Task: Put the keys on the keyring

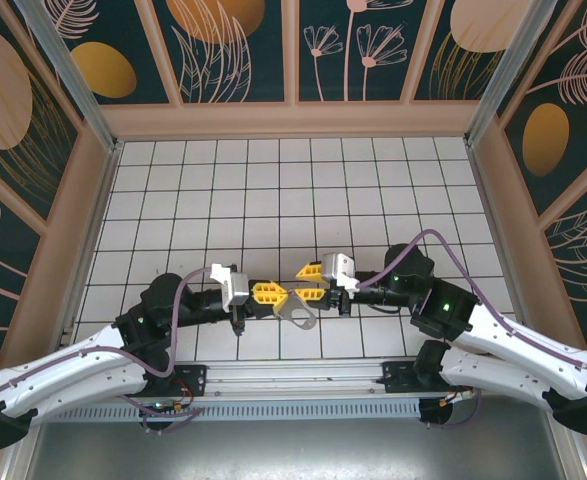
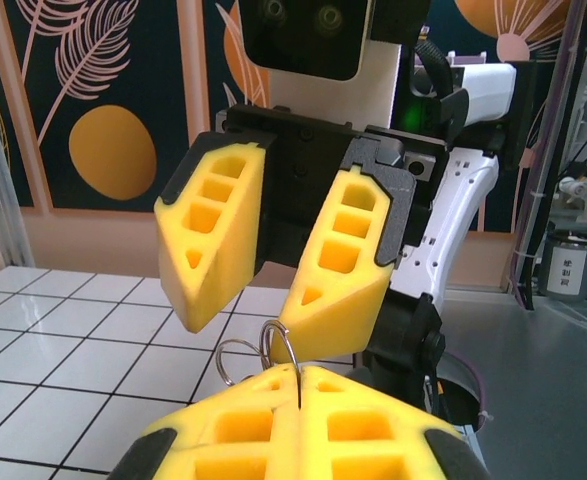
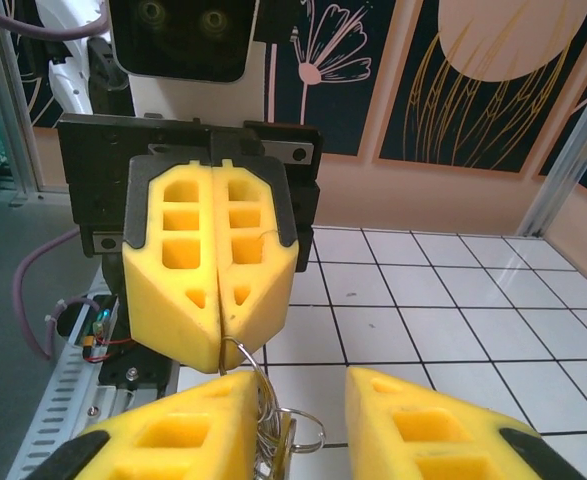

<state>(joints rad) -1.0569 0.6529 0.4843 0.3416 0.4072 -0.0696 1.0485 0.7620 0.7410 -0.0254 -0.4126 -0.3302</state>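
The keyring (image 2: 273, 338) is a thin wire loop sticking up out of my left gripper (image 2: 298, 372), which is shut on it. Facing it, my right gripper (image 2: 250, 330) is open, one finger on each side of the ring. In the right wrist view the left gripper (image 3: 220, 358) pinches the ring's top, and the ring (image 3: 245, 358) curves down beside my right gripper's (image 3: 303, 388) left finger (image 3: 183, 430). The keys (image 3: 285, 445), a silvery bunch with one brass-tinted piece, hang below on it. From above, both grippers (image 1: 271, 293) (image 1: 298, 283) meet tip to tip over the dangling keys (image 1: 295, 315).
The white tiled floor (image 1: 273, 190) stretches behind the grippers, walled by tan panels. A metal rail (image 1: 293, 378) with the arm bases runs along the near edge. Both arms reach inward from the lower corners.
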